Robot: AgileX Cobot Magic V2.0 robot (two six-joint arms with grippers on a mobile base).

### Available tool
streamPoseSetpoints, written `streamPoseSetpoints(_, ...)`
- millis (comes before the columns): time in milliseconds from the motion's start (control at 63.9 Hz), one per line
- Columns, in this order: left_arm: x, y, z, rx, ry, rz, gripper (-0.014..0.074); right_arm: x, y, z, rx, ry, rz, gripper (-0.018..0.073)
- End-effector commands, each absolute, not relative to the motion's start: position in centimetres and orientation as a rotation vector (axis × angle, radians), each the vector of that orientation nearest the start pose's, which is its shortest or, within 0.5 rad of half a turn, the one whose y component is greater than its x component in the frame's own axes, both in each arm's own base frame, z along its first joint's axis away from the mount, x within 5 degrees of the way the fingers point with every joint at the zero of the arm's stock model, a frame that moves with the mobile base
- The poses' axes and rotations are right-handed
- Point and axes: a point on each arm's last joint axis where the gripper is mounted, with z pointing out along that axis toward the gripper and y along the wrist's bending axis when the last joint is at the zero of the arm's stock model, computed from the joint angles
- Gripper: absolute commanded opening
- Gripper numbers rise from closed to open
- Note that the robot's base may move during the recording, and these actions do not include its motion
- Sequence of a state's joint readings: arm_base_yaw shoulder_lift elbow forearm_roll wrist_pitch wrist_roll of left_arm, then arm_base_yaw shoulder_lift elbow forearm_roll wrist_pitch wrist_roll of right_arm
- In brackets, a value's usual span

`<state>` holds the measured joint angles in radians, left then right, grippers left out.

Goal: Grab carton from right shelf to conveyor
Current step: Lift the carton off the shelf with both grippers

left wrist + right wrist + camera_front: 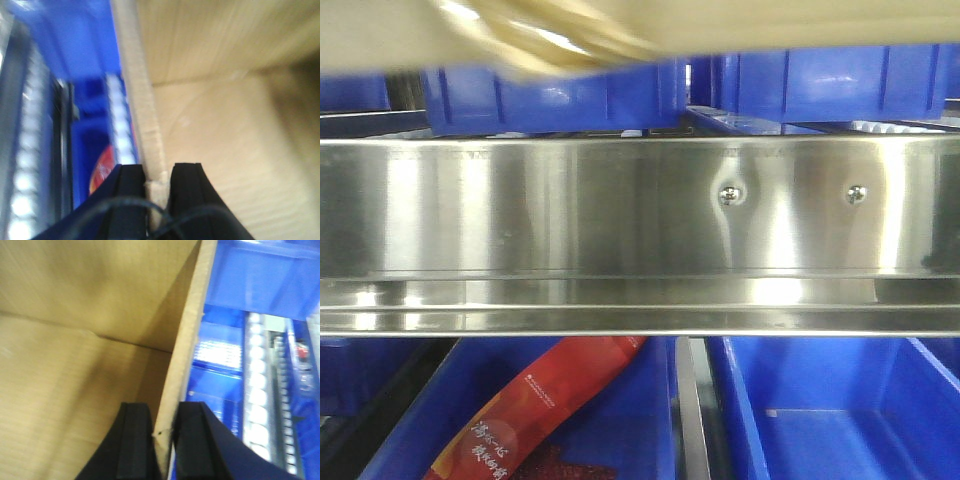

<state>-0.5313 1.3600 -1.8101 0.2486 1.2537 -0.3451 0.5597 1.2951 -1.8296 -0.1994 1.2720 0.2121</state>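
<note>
Front view: the steel front rail of the shelf [570, 210] spans the frame. Two screw heads [730, 194] sit on the rail, right of its middle.

The carton [620, 25] shows only as a blurred tan band above the rail, at the top of the frame, with a glossy yellowish tape strip [540, 40] on it. Whether the carton rests on anything cannot be told.

The upper blue bins [550, 100] stand just above the rail, partly covered by the carton's edge. The lower blue bins [840, 410] sit below the rail. The left one holds a red packet [550, 400] with white print.

Left wrist view: the left gripper [157, 172] is drawn narrow, with its black fingers [127, 195] pinching the top edge of one carton wall. One finger is inside the carton and one outside.

Right wrist view: the right gripper [165, 410] is likewise narrow. It is clamped across the edge of a carton wall, with the bare cardboard interior on one side and blue bins on the other.
</note>
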Motion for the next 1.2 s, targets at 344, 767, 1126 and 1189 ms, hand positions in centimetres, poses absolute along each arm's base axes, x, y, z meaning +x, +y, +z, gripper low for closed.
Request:
streamPoseSetpoints(344, 21.92, -11.38, 50.22, 0.2, 2.214, -0.217, -0.0016, 19.28, 10.21, 52.26, -0.357, 2.116, 0.218, -0.007)
streamPoseSetpoints(767, 21.92, -11.37, 50.23, 0.2, 2.213, -0.215, -0.0016, 19.42, 10.32, 52.53, -0.355, 2.081, 0.23, -0.007)
streamPoseSetpoints(1126, 21.99, -11.43, 50.34, 0.201, 2.198, -0.222, -0.0016, 19.53, 10.41, 52.77, -0.353, 2.051, 0.24, -0.007)
streamPoseSetpoints(1189, 21.99, -11.43, 50.34, 0.201, 2.198, -0.222, -0.0016, 19.53, 10.41, 52.77, -0.353, 2.051, 0.24, -0.007)
